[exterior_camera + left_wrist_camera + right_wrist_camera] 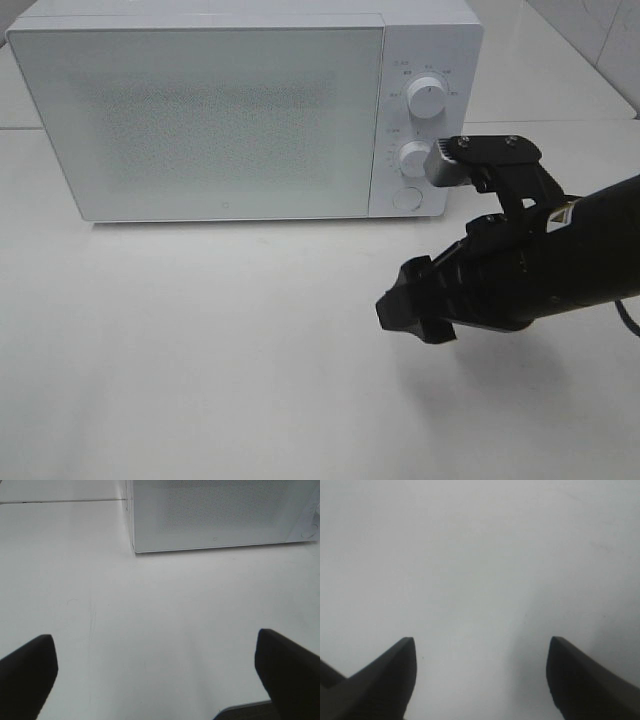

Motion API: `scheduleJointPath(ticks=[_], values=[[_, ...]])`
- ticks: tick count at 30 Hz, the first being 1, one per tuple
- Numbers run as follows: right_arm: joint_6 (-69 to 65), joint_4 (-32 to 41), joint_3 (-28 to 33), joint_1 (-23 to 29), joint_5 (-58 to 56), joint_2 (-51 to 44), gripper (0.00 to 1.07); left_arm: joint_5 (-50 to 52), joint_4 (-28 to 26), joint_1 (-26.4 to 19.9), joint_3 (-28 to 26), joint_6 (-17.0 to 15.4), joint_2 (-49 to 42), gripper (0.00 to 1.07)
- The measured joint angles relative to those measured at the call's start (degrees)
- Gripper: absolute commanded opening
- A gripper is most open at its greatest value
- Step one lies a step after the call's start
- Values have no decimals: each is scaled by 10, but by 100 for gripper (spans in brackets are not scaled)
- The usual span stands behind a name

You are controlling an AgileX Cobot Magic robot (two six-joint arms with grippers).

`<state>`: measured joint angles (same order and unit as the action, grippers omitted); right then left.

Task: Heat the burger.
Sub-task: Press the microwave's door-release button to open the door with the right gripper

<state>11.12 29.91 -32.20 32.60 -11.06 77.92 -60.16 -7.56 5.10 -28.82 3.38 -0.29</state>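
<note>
White tabletop (pixel 200 350) stretches before the shut microwave (pixel 200 110); the burger shows in no view (perhaps inside it). Left gripper (pixel 157 655) and right gripper (pixel 412 312) both gape wide, empty. A careless swing of the right arm (pixel 590 250) could knock a dial (pixel 416 157).

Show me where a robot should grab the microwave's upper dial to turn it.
Probably by the round rim of the upper dial, pinched on two opposite sides. Come straight at the front of the microwave: the dial sticks out toward the viewer from that face, and its plain round shape seems to offer no other handle.
</note>
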Motion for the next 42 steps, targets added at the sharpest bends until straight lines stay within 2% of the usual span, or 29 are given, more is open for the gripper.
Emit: scheduleJointPath(ticks=[3,4,6,8,18,24,36,41,42], values=[[-6,-19,0,0,-21,-11,70,0,0,0,0,0,0,100],[-27,-52,1,0,-62,-32,70,0,0,0,0,0,0,100],[-37,-68,1,0,-78,-42,70,0,0,0,0,0,0,100],[-65,-113,1,0,-152,-96,70,0,0,0,0,0,0,100],[-81,-132,1,0,-279,-231,71,0,0,0,0,0,0,100],[-97,-138,1,0,-337,-328,77,0,0,0,0,0,0,100],[-196,-250,1,0,-482,-497,77,0,0,0,0,0,0,100],[-203,-266,1,-41,-519,-560,76,0,0,0,0,0,0,100],[-201,-266,1,-70,-520,-586,76,0,0,0,0,0,0,100]])
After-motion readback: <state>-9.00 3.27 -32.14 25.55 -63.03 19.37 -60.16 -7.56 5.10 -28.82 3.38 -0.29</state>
